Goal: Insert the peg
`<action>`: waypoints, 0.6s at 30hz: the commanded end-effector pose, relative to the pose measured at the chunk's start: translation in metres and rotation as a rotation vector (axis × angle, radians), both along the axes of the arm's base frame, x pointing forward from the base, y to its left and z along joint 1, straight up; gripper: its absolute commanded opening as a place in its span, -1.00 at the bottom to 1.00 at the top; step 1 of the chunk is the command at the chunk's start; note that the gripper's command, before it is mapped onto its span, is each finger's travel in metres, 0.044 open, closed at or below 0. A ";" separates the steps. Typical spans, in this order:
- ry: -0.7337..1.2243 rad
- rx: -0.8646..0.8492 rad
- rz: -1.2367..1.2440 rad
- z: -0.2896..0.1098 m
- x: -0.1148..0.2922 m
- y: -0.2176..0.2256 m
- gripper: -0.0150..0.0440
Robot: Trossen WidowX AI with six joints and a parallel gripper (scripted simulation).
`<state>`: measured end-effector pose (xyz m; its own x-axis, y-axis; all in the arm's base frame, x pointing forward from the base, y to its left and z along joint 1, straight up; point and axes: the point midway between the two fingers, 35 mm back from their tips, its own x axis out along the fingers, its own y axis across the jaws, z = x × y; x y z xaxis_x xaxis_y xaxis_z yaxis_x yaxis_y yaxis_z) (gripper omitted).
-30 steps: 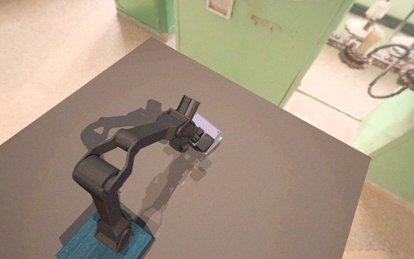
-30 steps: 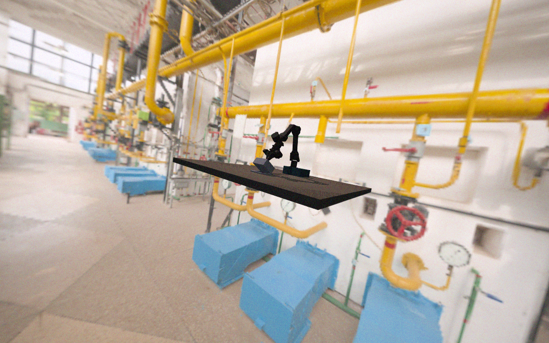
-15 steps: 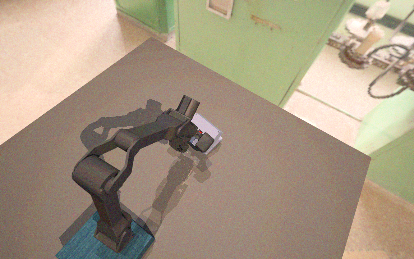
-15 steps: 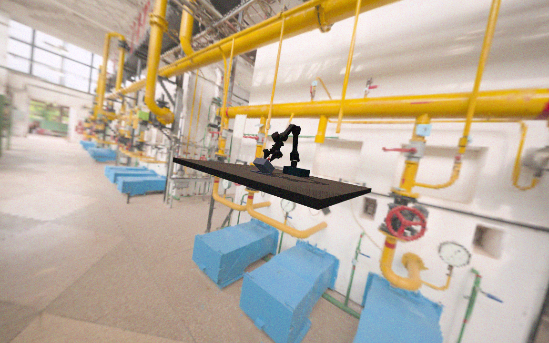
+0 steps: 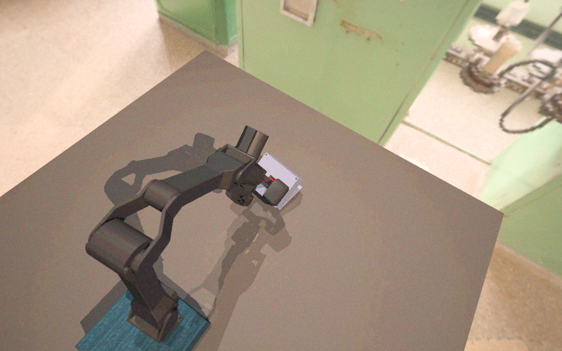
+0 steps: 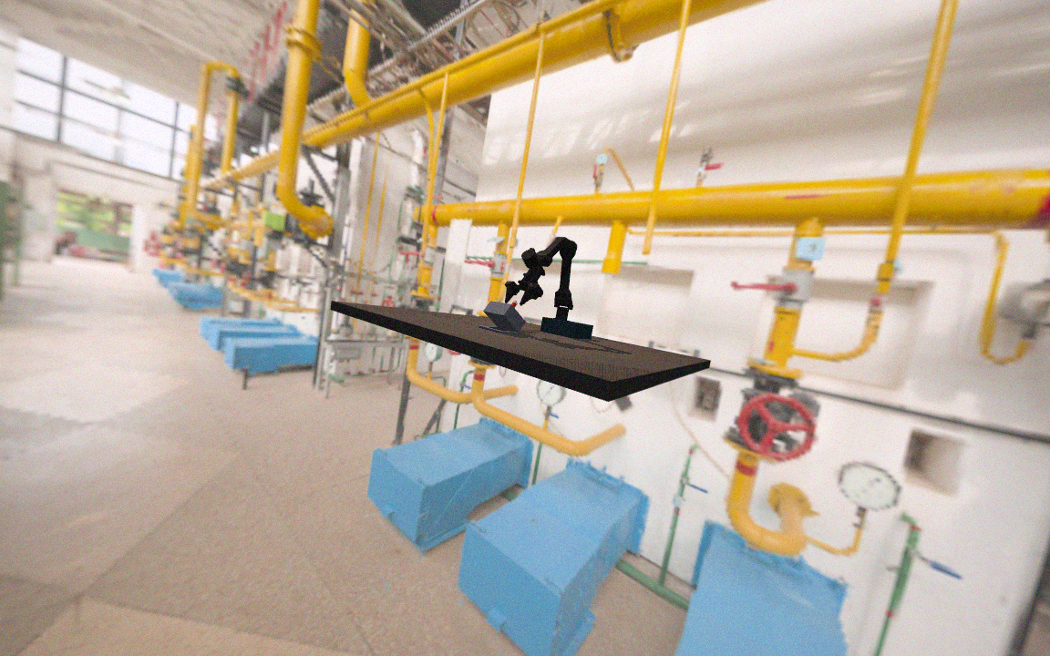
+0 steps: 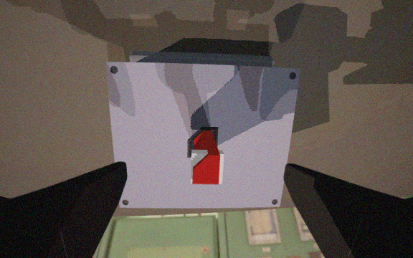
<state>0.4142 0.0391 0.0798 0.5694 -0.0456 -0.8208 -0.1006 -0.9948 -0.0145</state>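
Note:
The sloped panel (image 5: 279,167) (image 6: 502,315) (image 7: 149,158) is pale lavender with a dark screw at each corner. The hole (image 7: 190,147) has a dark rim with one cut corner. The red peg (image 5: 271,178) (image 6: 514,304) (image 7: 206,170) has flat sides and a grey-white patch at its outer end. Its lower end is inside the hole and the rest sticks out from the face; how deep it sits cannot be told. My gripper (image 7: 207,170) is wide open, one finger on each side of the peg, touching neither side.
The teal base block (image 5: 191,321) (image 6: 566,328) carries the arm at the near part of the brown table (image 5: 361,244) (image 6: 594,363). The arm reaches over the table to the panel, and its shadows fall across the table and panel face.

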 end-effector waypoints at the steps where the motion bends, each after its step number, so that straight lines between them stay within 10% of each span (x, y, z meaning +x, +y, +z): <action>1: -0.001 0.000 -0.004 0.007 -0.003 0.000 1.00; 18: -0.001 0.000 0.000 0.029 -0.018 0.002 1.00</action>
<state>0.3994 0.0413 0.1038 0.5684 -0.0426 -0.8217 -0.0953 -0.9953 -0.0143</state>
